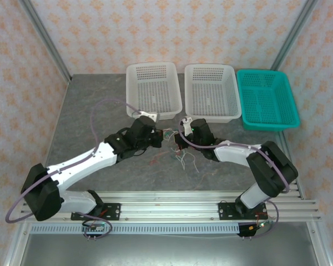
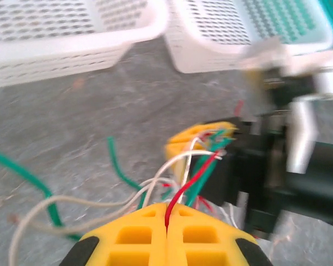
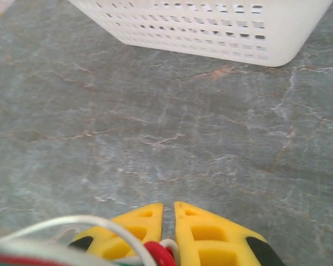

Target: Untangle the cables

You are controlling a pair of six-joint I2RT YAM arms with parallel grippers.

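The table [image 1: 89, 111] has a grey, veined, stone-look top with a matt finish, and ribbed bare-metal rails [image 1: 166, 200] run along its near edge. The white baskets [image 1: 153, 88] and the teal basket [image 1: 266, 100] at its far edge are perforated moulded plastic, faintly glossy. The thin cables [image 2: 191, 183] have smooth, shiny plastic sheaths. The jaws of the left gripper [image 2: 167, 213] and right gripper [image 3: 167, 209] are matt yellow plastic with moulded pockets.

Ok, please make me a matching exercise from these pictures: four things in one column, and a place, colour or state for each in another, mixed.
Things:
1 left gripper
2 teal basket
3 middle basket
4 table

Descriptions:
a grey, veined
b shut on red wire
c right end of the row
d white

Pairs: 1-b, 2-c, 3-d, 4-a.
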